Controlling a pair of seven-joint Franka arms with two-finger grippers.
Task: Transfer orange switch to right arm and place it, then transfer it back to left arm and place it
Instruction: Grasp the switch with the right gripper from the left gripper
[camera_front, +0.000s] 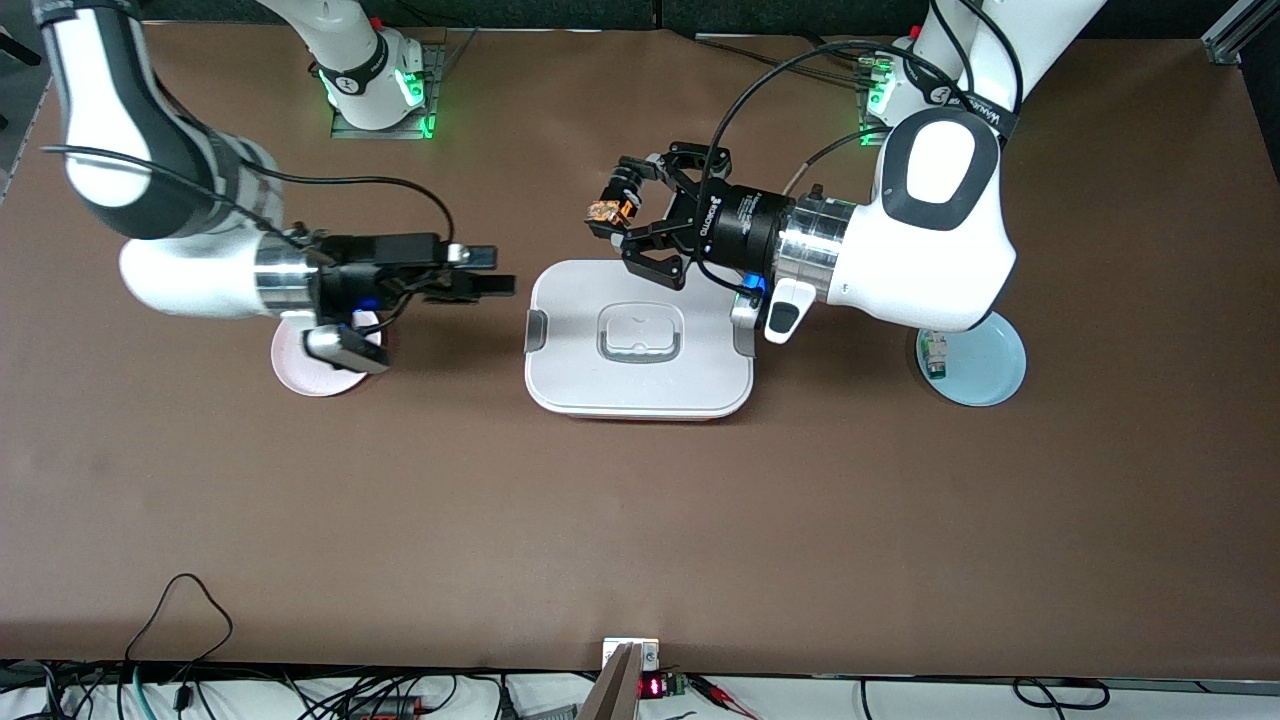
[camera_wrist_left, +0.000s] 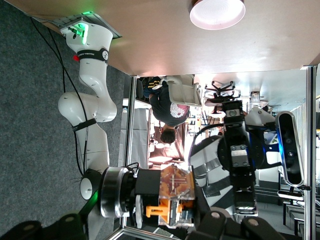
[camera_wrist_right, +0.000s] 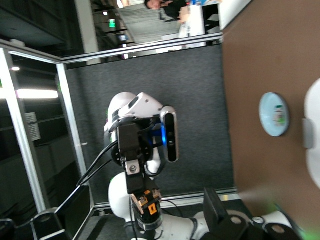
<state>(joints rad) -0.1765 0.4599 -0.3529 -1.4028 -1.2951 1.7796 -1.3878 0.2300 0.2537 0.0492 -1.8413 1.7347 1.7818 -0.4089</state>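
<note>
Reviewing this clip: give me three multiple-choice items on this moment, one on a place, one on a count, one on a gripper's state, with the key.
1. What is the left gripper over?
A. the edge of the box farther from the front camera
B. the pink plate
C. the blue plate

2. How many round plates are on the table?
A. one
B. two
C. three

3. What is the left gripper's state?
A. open and empty
B. shut on the box handle
C. shut on the orange switch

Key:
1 A, the front view shows it just above the box's upper edge.
2 B, a pink plate lies under the right gripper and its arm; a blue plate lies toward the left arm's end.
3 C, the switch sits between its fingers in the front and left wrist views.
</note>
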